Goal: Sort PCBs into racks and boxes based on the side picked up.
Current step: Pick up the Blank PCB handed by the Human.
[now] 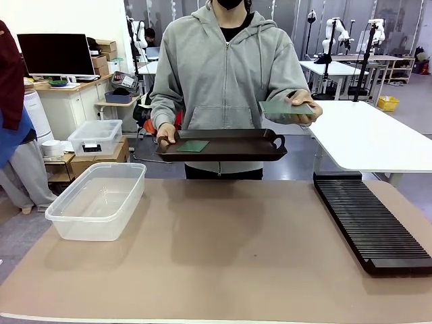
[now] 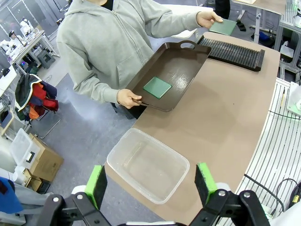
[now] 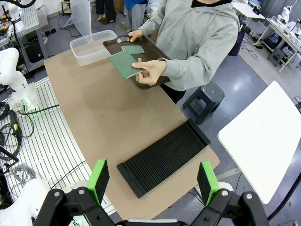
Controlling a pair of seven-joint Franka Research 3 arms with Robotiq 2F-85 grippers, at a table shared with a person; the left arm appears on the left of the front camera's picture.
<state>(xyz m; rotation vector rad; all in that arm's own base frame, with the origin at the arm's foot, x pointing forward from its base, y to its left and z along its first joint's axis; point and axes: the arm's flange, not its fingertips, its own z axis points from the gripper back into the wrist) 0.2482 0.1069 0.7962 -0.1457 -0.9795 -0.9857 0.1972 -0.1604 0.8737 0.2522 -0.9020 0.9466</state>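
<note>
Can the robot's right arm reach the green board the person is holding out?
Probably yes. The person's hand holds the thin green circuit board out in the air, and nothing stands between it and the open right gripper.

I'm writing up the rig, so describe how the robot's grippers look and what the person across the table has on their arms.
Both the left gripper and right gripper have black bodies with visible bolts and two flat, bright green pads. The person wears a light grey zip hoodie with long loose sleeves reaching the wrists.
</note>
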